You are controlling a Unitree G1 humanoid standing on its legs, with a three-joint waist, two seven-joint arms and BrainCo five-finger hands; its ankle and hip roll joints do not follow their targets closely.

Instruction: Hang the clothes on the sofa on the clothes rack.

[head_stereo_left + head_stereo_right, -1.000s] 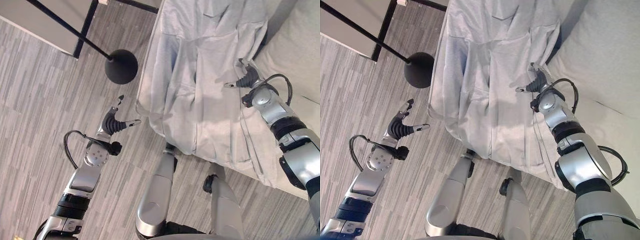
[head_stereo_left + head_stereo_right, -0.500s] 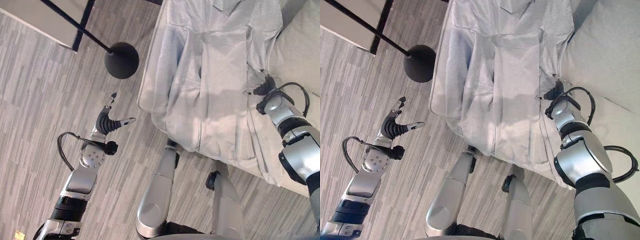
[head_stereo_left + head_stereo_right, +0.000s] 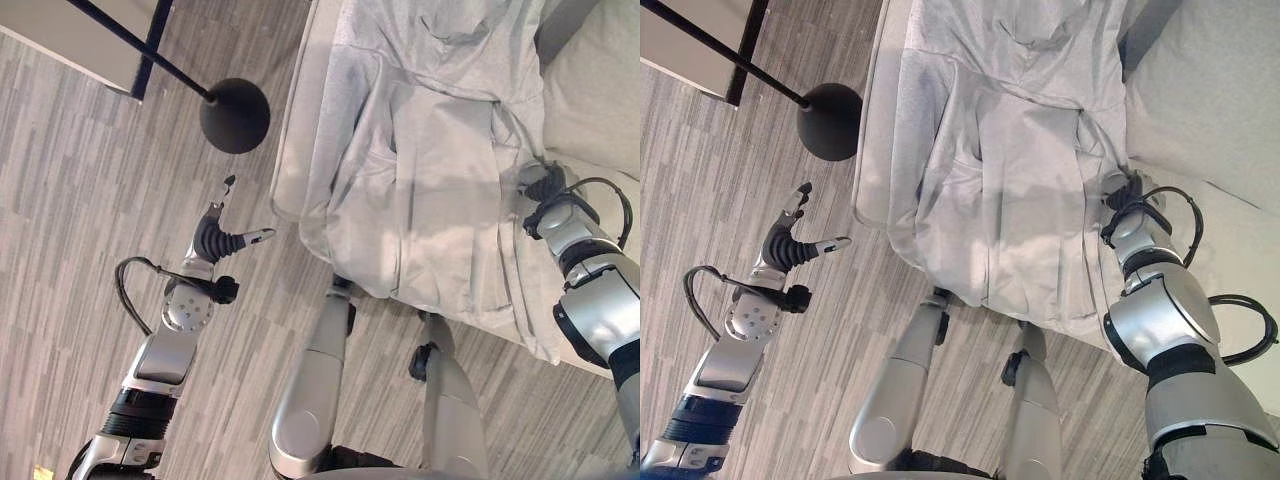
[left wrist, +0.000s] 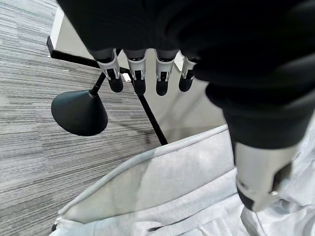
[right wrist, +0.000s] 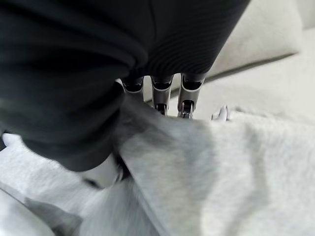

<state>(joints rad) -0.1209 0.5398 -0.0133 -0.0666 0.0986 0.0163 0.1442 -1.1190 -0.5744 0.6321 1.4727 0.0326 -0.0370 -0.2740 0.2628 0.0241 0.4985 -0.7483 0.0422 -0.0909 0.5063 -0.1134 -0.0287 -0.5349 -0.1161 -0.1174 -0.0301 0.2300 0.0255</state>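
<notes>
A light grey hooded garment [image 3: 430, 170] lies spread over the sofa seat [image 3: 295, 130], its hem hanging over the front edge. My right hand [image 3: 545, 185] is at the garment's right edge by the sofa cushion. In the right wrist view a raised fold of the cloth [image 5: 211, 167] runs between its curled fingers [image 5: 160, 96] and thumb. My left hand [image 3: 215, 243] hovers open over the floor, left of the sofa and below the rack's foot, holding nothing. Its straight fingers [image 4: 138, 73] point toward the rack.
The clothes rack's round black base [image 3: 235, 115] stands on the grey plank floor close to the sofa's left corner, and its thin black pole [image 3: 130, 45] slants up to the left. A pale sofa back cushion [image 3: 595, 90] lies to the right of the garment.
My right hand has moved from above the right part of the garment to its right edge and curled onto the cloth. The left hand has barely shifted. The camera view has moved slightly.
</notes>
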